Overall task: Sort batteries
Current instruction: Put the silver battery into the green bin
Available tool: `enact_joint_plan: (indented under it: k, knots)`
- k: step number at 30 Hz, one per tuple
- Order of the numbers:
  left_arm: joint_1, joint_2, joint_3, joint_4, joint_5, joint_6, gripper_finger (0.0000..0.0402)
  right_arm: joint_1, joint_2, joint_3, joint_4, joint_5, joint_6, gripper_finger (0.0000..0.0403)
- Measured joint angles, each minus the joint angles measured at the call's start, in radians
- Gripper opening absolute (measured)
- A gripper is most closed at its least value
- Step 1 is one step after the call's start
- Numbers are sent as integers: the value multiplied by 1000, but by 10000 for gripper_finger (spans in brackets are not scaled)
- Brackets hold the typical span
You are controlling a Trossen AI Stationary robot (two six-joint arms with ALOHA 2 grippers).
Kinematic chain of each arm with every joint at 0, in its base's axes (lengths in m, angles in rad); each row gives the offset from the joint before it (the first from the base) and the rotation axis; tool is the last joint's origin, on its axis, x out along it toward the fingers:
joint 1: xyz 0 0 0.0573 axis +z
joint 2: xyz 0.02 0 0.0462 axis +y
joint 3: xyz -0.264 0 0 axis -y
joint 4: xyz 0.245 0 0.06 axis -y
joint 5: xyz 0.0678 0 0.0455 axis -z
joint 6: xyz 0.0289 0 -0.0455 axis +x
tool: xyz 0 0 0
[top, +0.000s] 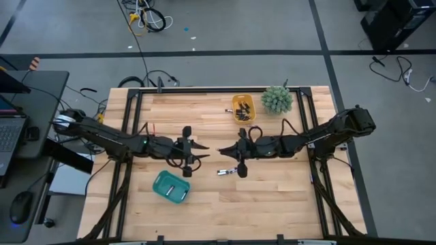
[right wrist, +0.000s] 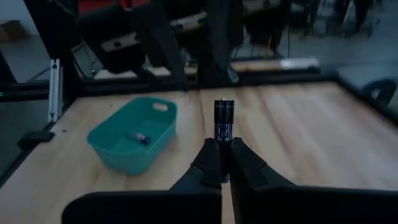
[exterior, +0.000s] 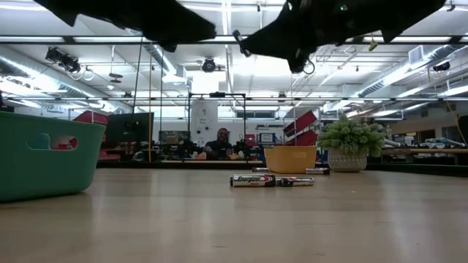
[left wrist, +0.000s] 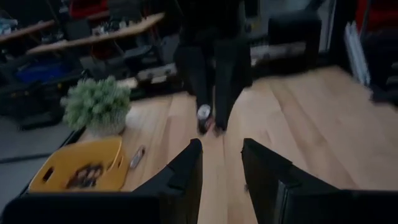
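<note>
Black battery (right wrist: 223, 118) pinched in right pincer (right wrist: 222, 163), jaws closed on its lower end, cell sticking out past fingertips, held above bench (top: 272, 197) mid-area. 2 more batteries (exterior: 272, 180) lie end to end on bench below, near centre. Teal tray (top: 169, 186) w/ one cell inside, front-left; yellow tray (top: 243, 107) w/ several cells at back, beside small potted plant (top: 277, 99). Left pincer (left wrist: 221, 163) hovers facing right one, fingers apart, nothing held.
</note>
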Motion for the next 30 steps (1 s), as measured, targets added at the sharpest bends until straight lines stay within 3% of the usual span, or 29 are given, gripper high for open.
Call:
enact_joint_plan:
  k: [8,14,23,30]
  knots:
    - [72,94,0,178,53,15,112,-2,-2,29,35,-10,-45,2]
    - [106,94,0,269,206,-43,112,1,-2,30,20,-10,-48,2]
    - [146,97,1,275,231,-90,112,-11,-2,30,7,23,-69,2]
    - [155,183,1,376,232,-90,112,-12,-2,29,5,33,-68,2]
